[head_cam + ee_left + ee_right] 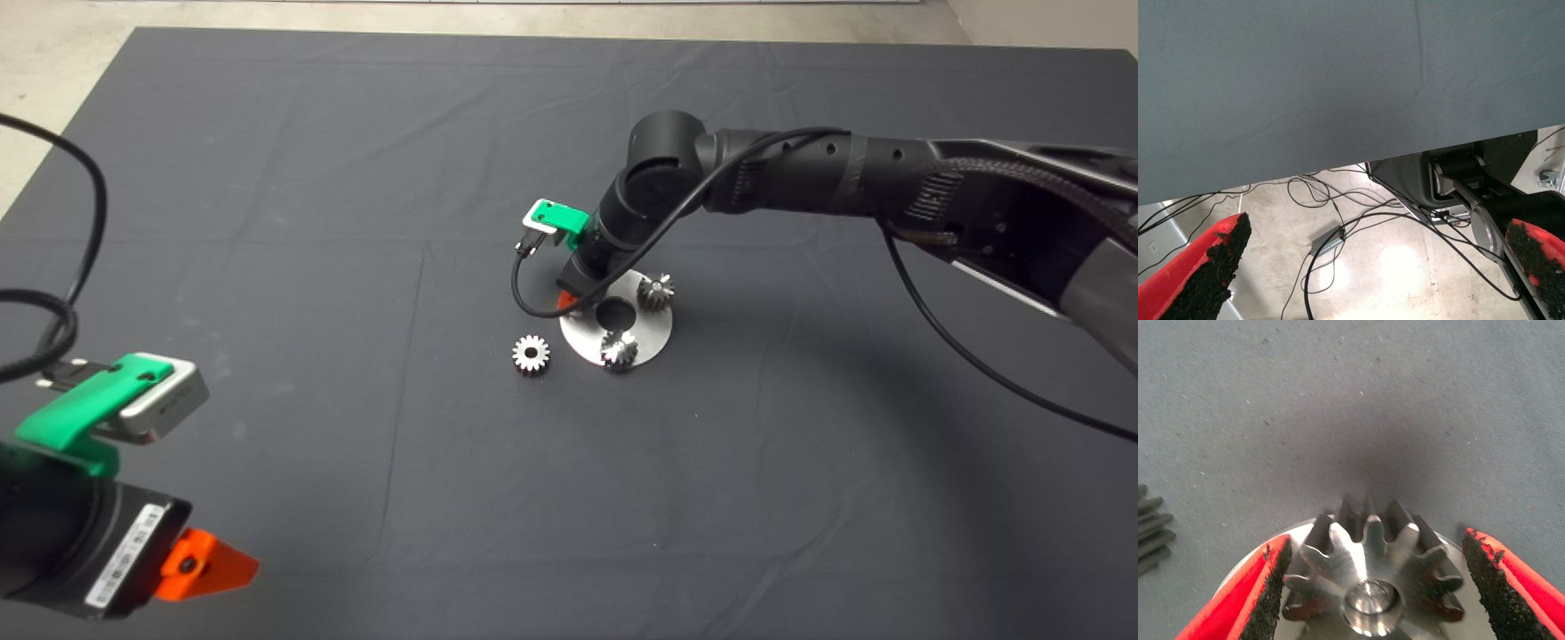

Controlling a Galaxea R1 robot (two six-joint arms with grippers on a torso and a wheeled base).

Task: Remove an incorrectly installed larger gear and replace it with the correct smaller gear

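The larger gear [1368, 567], dark steel with coarse teeth, sits on a pin on the round steel plate [653, 333]. My right gripper [1375, 540] is lowered over it and open. One pad rests against the gear's teeth; the other stands clear of them. From above, the right gripper [573, 298] hides this gear at the plate's far left rim. The smaller gear [532, 353], bright silver, lies flat on the mat just left of the plate. My left gripper [213, 564] is parked at the lower left, open and holding nothing.
Two small gears with glinting tops stand on the plate, one at the far right [658, 290] and one at the front [620, 348]. A round hole [613, 313] marks the plate's centre. The left wrist view shows cables on the floor [1331, 240] beyond the mat's edge.
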